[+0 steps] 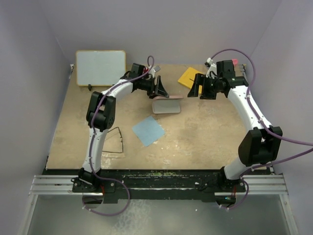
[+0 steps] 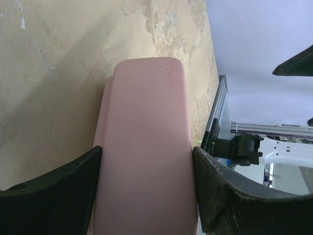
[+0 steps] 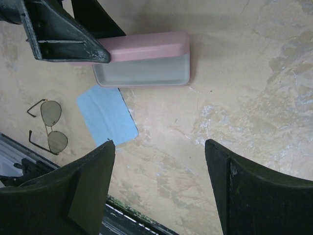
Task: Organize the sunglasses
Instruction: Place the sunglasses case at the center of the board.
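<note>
The pinkish-brown case (image 1: 167,105) lies open at mid-table, its pale grey inside (image 3: 142,72) facing up. My left gripper (image 1: 159,90) is shut on the case's raised lid (image 2: 146,122), with one finger on each side of it. The sunglasses (image 1: 115,140), thin dark wire frames with greyish lenses, lie on the table at the left, near the left arm; they also show in the right wrist view (image 3: 49,127). My right gripper (image 1: 197,87) is open and empty, hovering right of the case, with bare table between its fingers (image 3: 93,166).
A light blue square cloth (image 1: 148,130) lies flat between the case and the sunglasses, also in the right wrist view (image 3: 107,115). A white board (image 1: 100,67) stands at the back left. A yellow sheet (image 1: 189,77) lies at the back. The table's front edge (image 1: 156,172) borders a metal rail.
</note>
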You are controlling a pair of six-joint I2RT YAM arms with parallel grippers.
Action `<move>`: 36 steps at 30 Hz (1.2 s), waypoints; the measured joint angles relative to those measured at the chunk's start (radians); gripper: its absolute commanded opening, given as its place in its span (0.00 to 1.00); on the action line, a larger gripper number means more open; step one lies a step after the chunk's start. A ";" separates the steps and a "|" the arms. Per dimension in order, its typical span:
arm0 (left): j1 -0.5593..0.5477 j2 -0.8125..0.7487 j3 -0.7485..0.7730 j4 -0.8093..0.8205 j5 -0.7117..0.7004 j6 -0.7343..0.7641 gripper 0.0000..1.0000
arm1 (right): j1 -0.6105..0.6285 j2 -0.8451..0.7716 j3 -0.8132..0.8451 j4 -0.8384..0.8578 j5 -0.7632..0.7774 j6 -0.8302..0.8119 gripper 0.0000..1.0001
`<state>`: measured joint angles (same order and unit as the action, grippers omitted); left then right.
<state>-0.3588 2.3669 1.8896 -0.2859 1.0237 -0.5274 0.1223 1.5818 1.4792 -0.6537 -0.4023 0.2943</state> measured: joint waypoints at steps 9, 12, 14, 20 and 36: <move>-0.001 0.044 0.089 -0.037 0.039 0.050 0.91 | 0.000 0.011 -0.022 0.010 -0.003 -0.007 0.78; -0.001 0.056 0.103 -0.045 0.040 0.061 0.95 | 0.000 0.015 -0.027 0.013 -0.008 -0.007 0.78; -0.001 0.068 0.116 -0.046 0.039 0.073 0.95 | 0.000 0.020 -0.027 0.018 -0.008 -0.007 0.78; -0.001 0.080 0.140 -0.077 0.037 0.103 0.95 | 0.000 0.053 -0.035 0.033 -0.008 -0.008 0.78; -0.032 0.076 0.195 -0.205 -0.010 0.254 0.75 | 0.000 0.066 -0.066 0.076 -0.013 -0.006 0.78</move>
<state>-0.3904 2.4432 2.0846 -0.4911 1.0142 -0.2733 0.1223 1.6474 1.4132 -0.5777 -0.4149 0.2878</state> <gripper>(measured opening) 0.832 0.779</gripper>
